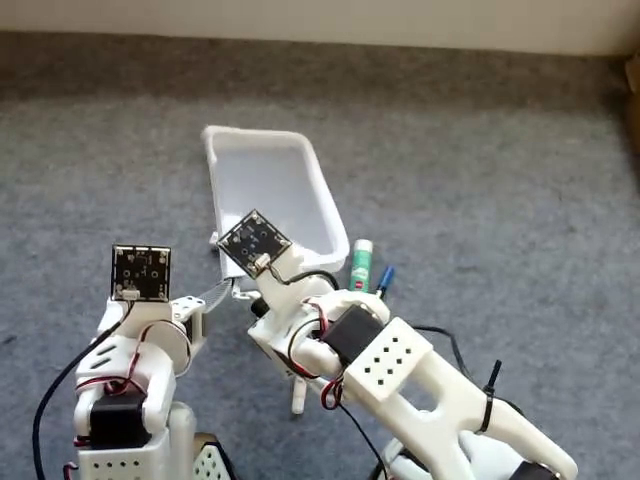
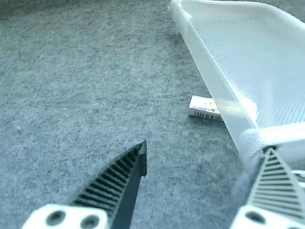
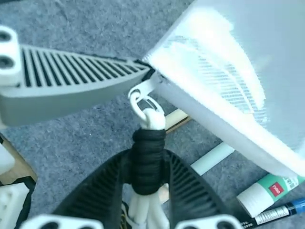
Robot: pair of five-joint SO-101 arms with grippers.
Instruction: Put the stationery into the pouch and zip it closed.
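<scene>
The white mesh pouch [image 1: 262,185] lies open on the grey carpet, its near corner between the two arms. My right gripper [image 3: 148,164] is shut on the black cord zipper pull [image 3: 147,152], which hangs from a white clasp [image 3: 145,109] at that corner. My left gripper [image 2: 207,149] is open and wide, with one grey finger [image 2: 269,183] against the pouch corner [image 2: 251,142]. A small boxed eraser [image 2: 204,109] lies beside the pouch wall. A green-and-white glue stick [image 1: 360,265] and a blue pen [image 1: 384,281] lie outside the pouch, by the right arm.
A white stick [image 3: 212,160] and a thin wooden piece [image 3: 177,119] lie on the carpet under the pouch corner. Open carpet spreads to the left of the pouch [image 2: 71,81]. A pale wall edge runs along the far side [image 1: 320,20].
</scene>
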